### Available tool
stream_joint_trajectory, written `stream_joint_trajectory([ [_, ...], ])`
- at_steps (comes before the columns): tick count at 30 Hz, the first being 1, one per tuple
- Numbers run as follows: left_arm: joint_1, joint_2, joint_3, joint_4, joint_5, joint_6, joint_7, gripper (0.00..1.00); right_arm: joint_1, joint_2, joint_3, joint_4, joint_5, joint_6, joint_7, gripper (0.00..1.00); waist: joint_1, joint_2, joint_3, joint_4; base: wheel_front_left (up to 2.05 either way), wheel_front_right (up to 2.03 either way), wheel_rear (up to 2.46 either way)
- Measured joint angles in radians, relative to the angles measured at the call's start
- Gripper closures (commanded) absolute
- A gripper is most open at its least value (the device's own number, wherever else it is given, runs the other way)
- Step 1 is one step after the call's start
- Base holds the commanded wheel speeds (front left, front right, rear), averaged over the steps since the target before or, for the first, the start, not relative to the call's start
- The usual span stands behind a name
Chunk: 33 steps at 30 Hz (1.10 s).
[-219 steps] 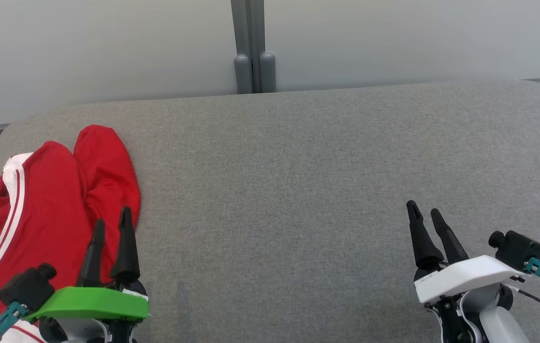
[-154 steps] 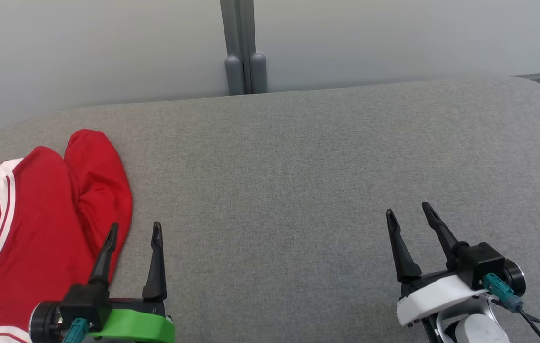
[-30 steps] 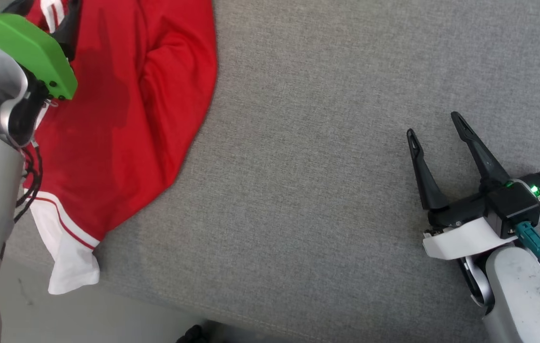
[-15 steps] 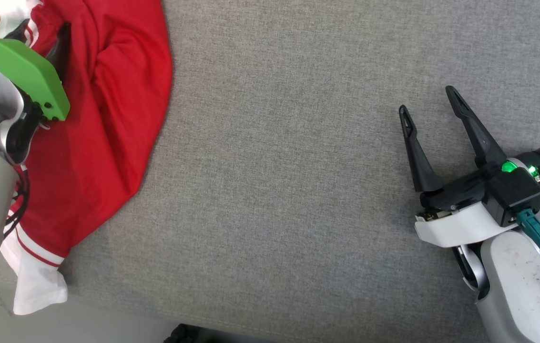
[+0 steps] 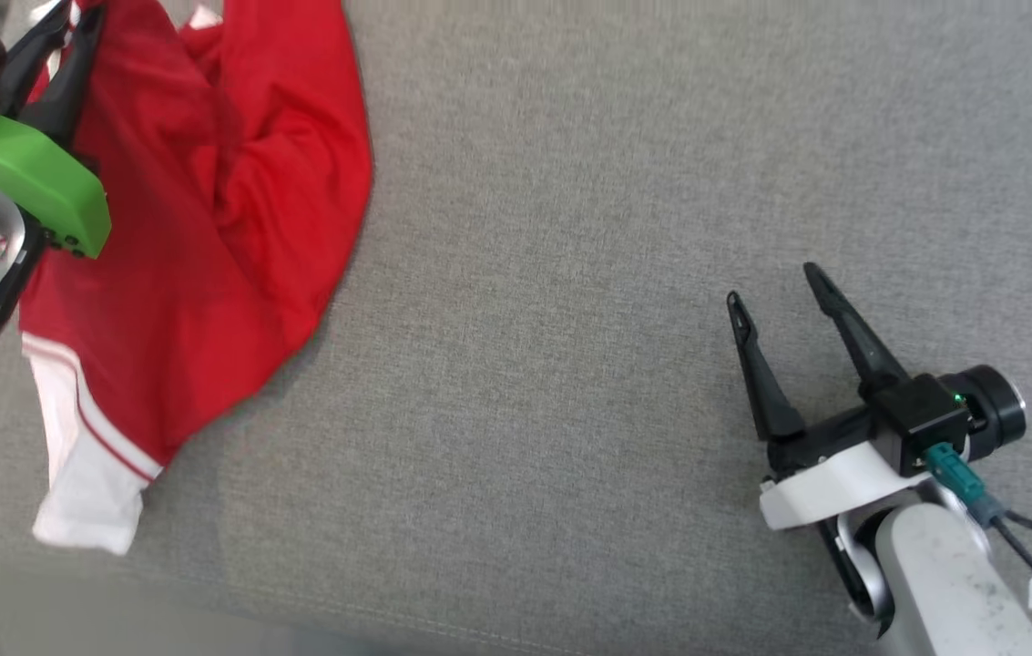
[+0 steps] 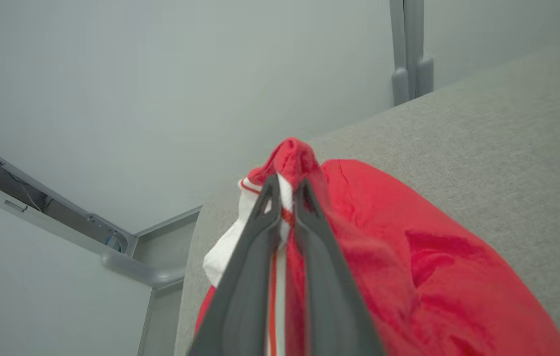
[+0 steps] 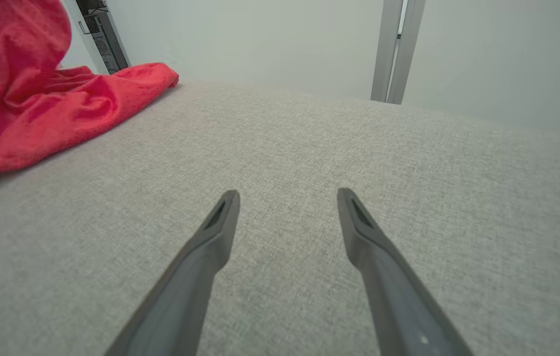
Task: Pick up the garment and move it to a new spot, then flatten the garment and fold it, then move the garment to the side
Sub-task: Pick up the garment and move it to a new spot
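A red garment (image 5: 206, 219) with white striped trim lies bunched at the left end of the grey fabric surface (image 5: 570, 273), one white cuff hanging at the near left. My left gripper (image 5: 74, 14), at the top left of the head view, is shut on a raised fold of the garment (image 6: 408, 257) near its white striped edge; in the left wrist view its fingers (image 6: 319, 237) pinch red and white cloth between them. My right gripper (image 5: 775, 282) stands open over bare surface at the right, with nothing between its fingers (image 7: 220, 222). The garment (image 7: 37, 113) lies far to its left.
The grey padded surface runs wide to the right of the garment. Its near edge (image 5: 297, 620) crosses the bottom of the head view. A pale wall with a grey post (image 6: 410, 49) stands behind the surface, and a grey rail (image 6: 131, 267) sits at the far left corner.
My left gripper has closed on the garment and lifted a fold of it. The head camera has shifted. The right gripper stays open.
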<state>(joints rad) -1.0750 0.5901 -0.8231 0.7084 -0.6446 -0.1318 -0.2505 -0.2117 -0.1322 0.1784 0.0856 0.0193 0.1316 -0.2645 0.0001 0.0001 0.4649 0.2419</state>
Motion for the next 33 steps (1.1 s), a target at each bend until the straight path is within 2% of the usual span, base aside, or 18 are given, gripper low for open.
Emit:
stream_joint_trajectory([
  [9, -0.005, 0.068, 0.007, -0.266, 0.063, 0.001, -0.01, 1.0, 0.047, 0.067, 0.06, 0.061, 0.033, 0.0, 0.0, 0.0, -0.0001, 0.0, -0.166, -0.018, 0.0, 0.0, 0.0],
  [14, -0.081, 0.081, -0.011, -0.411, 0.09, 0.001, 0.045, 1.0, 0.04, 0.08, 0.068, 0.052, 0.05, 0.0, 0.0, 0.0, -0.0001, 0.0, -0.225, -0.069, 0.0, 0.0, 0.0],
  [18, -0.183, 0.051, -0.027, -0.478, 0.129, 0.001, 0.097, 1.0, 0.026, 0.081, 0.067, 0.037, 0.095, 0.0, 0.0, 0.0, -0.0001, 0.0, -0.252, -0.143, 0.0, 0.0, 0.0],
  [24, -0.296, -0.04, -0.102, -0.462, 0.189, 0.001, 0.131, 1.0, 0.023, 0.081, 0.07, 0.036, 0.14, 0.0, 0.0, 0.0, -0.0001, 0.0, -0.256, -0.261, 0.0, 0.0, 0.0],
  [33, -0.406, -0.143, -0.181, -0.366, 0.21, 0.0, 0.055, 1.0, 0.022, 0.081, 0.064, 0.027, 0.213, 0.0, 0.0, 0.0, -0.0001, 0.0, -0.234, -0.468, 0.0, 0.0, 0.0],
])
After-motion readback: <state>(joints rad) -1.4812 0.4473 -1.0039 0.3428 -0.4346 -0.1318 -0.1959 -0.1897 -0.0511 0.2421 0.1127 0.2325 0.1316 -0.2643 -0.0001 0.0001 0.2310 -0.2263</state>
